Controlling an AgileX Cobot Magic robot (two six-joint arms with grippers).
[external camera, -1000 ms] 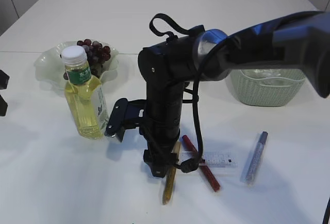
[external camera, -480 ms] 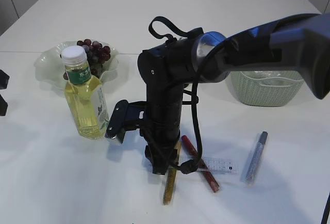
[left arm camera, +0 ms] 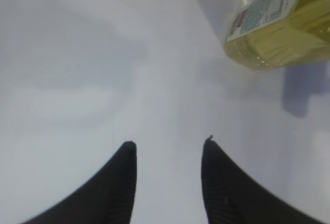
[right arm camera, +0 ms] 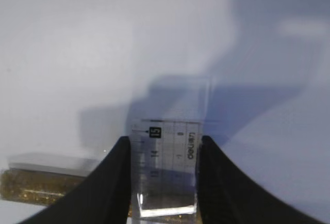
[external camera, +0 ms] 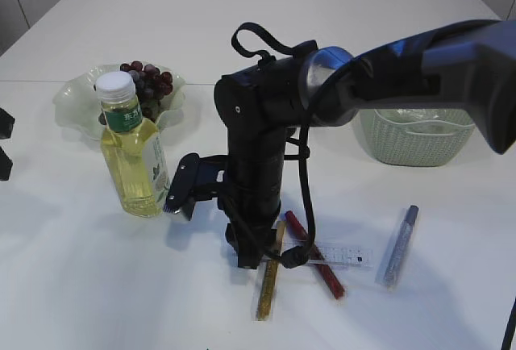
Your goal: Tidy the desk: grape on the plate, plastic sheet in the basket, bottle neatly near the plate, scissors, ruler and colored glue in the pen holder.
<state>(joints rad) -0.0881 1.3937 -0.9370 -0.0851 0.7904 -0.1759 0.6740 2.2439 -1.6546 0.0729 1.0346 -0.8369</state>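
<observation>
desk [external camera: 72,285]: smooth white top, matt with a soft sheen
bottle [external camera: 133,156]: clear glossy plastic, white ribbed cap, green printed label
plate [external camera: 76,96]: translucent pale green, glossy, wavy rim
grape [external camera: 149,80]: dark, shiny round beads
basket [external camera: 415,144]: pale green plastic, woven-look, matt
ruler [right arm camera: 167,170]: clear smooth plastic with black print
gold glue [external camera: 268,285]: rough glitter look
red glue [external camera: 318,263]: smooth, slightly glossy
silver-blue glue [external camera: 399,245]: glitter, shiny
right arm [external camera: 258,148]: black plastic, half-matt, beside the bottle
</observation>
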